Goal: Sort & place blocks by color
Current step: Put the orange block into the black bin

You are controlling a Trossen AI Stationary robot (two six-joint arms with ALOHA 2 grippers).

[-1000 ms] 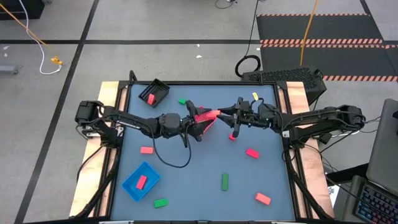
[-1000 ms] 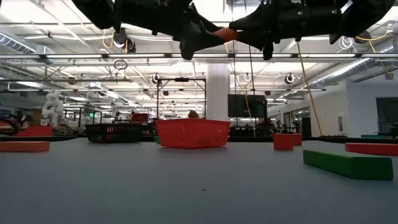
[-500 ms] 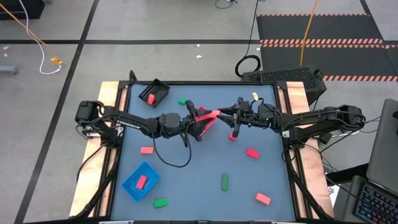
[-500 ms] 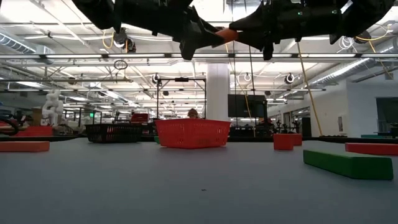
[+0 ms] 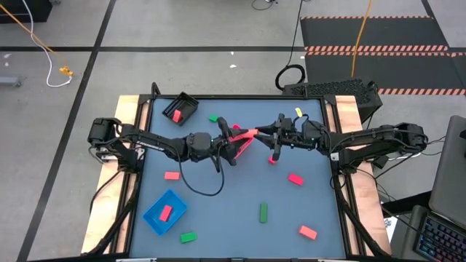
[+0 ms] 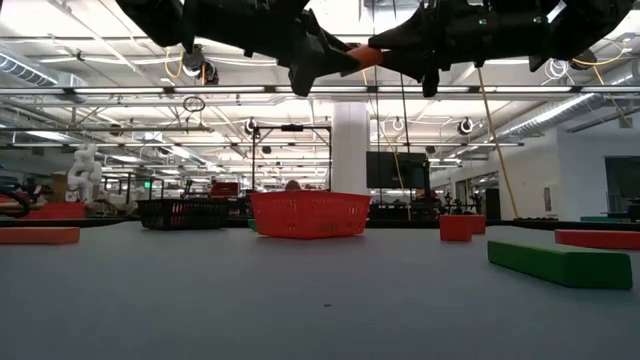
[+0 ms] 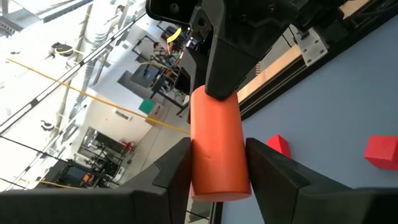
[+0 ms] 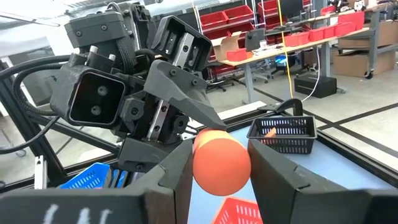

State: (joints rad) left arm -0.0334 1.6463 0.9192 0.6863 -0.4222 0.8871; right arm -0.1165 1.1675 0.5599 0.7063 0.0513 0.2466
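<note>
Little has shifted since a second ago: both arms hang at the same meeting point over the middle of the tabletop [image 5: 218, 196], but the left tool's fingers have closed in, and a person far off in the room has drifted sideways behind the red tray [image 6: 310, 215].

The left tool [image 5: 239, 140] and the right tool [image 5: 261, 134] face each other nose to nose. Each is closed on one end of the same orange-red block [image 7: 214, 149], which is held up in the air between them (a handover, by the look of it).

The black tray [image 5: 188, 102] sits at a far corner, and the blue tray [image 5: 153, 218] lies nearer the left arm's side. Loose blocks lie well apart, among them a green bar [image 5: 263, 212] and a red piece [image 5: 295, 178].

The held block is probably light and stiff, with a smooth skin that could slip. Its sides look rounded, so fingers should bear squarely across its middle width, and one tool should let go only while the other's hold is firm. It is a short, plain piece, evenly coloured, with a circular end face showing in the right wrist view.
</note>
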